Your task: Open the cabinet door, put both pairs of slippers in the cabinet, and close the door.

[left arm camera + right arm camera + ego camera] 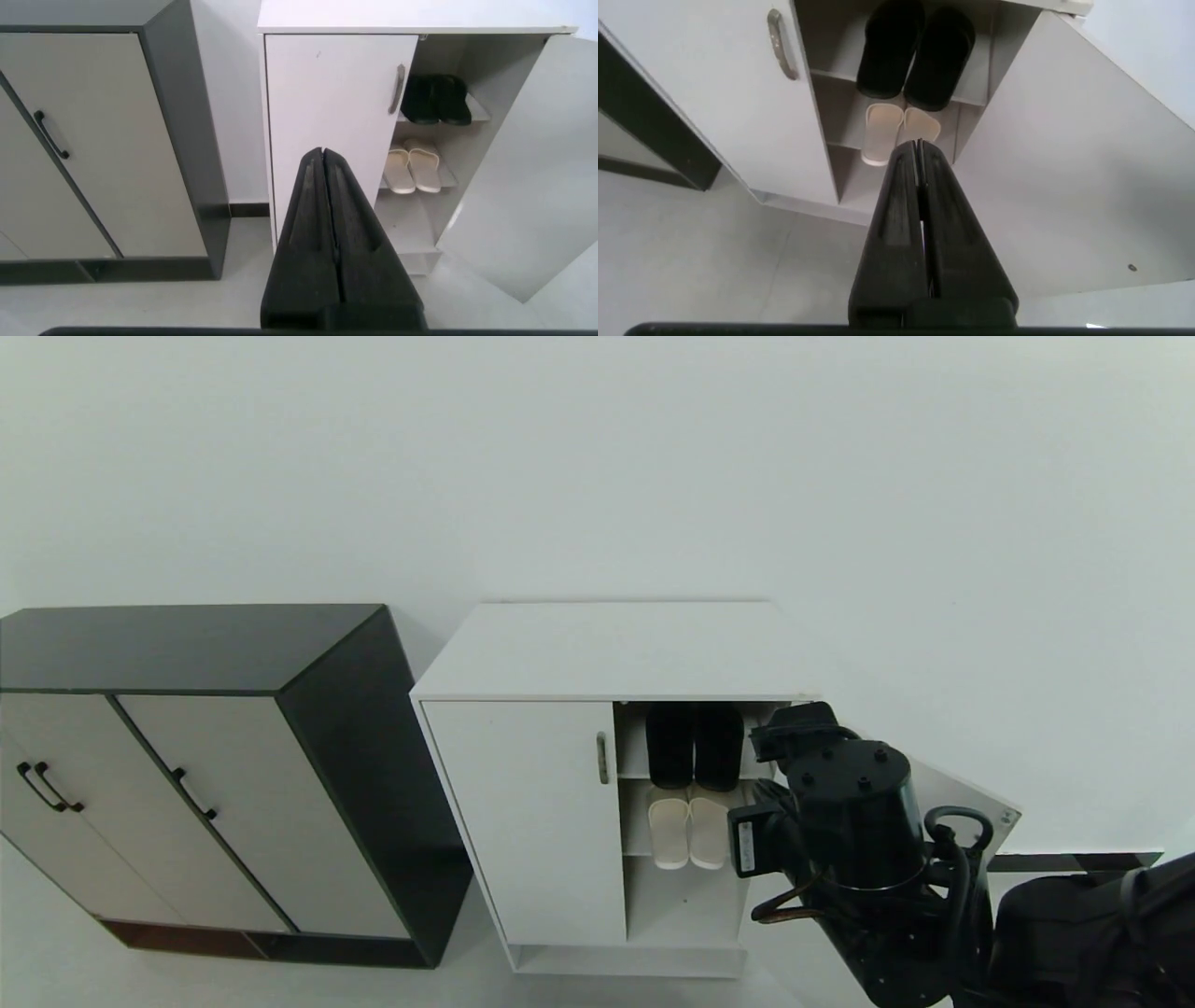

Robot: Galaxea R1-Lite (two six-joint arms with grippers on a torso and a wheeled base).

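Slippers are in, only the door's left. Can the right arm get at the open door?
Probably yes. The right gripper, fingers shut, sits just beside the inner face of the open door with nothing between them. Pushing it shut would likely mean going round its free edge.

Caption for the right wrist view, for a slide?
Shut right claw faces the white cabinet, its door open, black slippers shelved above white slippers.

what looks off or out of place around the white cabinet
Nothing spilled, damaged or askew. Inside the cabinet the black slippers sit one level above the white slippers, each pair side by side. Only the right door stands open.
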